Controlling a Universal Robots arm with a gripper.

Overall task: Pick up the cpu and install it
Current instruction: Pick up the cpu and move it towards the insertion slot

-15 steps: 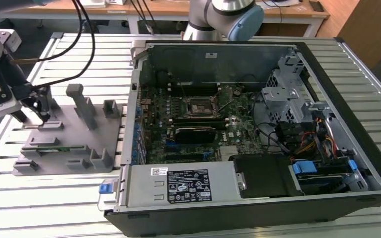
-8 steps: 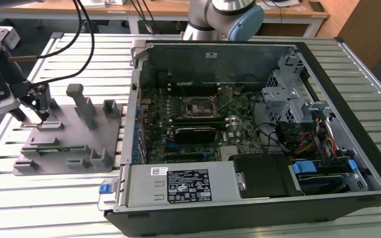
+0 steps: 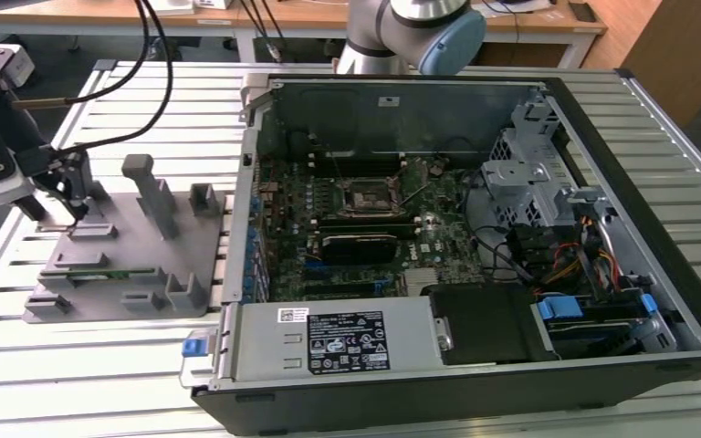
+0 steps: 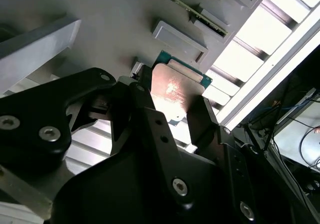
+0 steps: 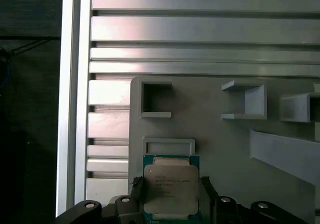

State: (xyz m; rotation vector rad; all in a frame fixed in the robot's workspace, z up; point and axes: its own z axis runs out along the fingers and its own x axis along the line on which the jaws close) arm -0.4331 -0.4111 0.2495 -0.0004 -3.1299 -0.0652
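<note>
ONE CPU IN THE CLAW: A single robot gripper (image 3: 74,217) stands over the far corner of one grey fixture plate (image 3: 198,255), which lies at the exterior view's left side of the slatted aluminium bench (image 3: 95,365). Its two black fingers (image 5: 137,187) stand wide apart on one cpu (image 5: 170,186) — a silvery square chip with a thin green rim, pinched by two opposite edges. In both wrist views the cpu (image 4: 175,89) sits between the fingers clear of the plate's surface. Just beside it on the plate lies one shallow rectangular frame (image 5: 168,145), and farther along stand three small box-shaped holders (image 5: 156,99) in a row. One thin green board (image 3: 101,271) stands on edge in a slot towards the plate's near edge. Next to the plate, across the bench's middle and the exterior view's right, lies one black computer case (image 3: 448,406) with its side open and its one motherboard (image 3: 442,214) facing up. One square socket (image 3: 369,194) with a metal bracket sits near the board's middle — well apart from the cpu. One grey metal box (image 3: 259,351) bearing labels lies along the case's near edge. At the bench's far edge rises one grey arm joint (image 3: 448,41) with a blue cap.
</note>
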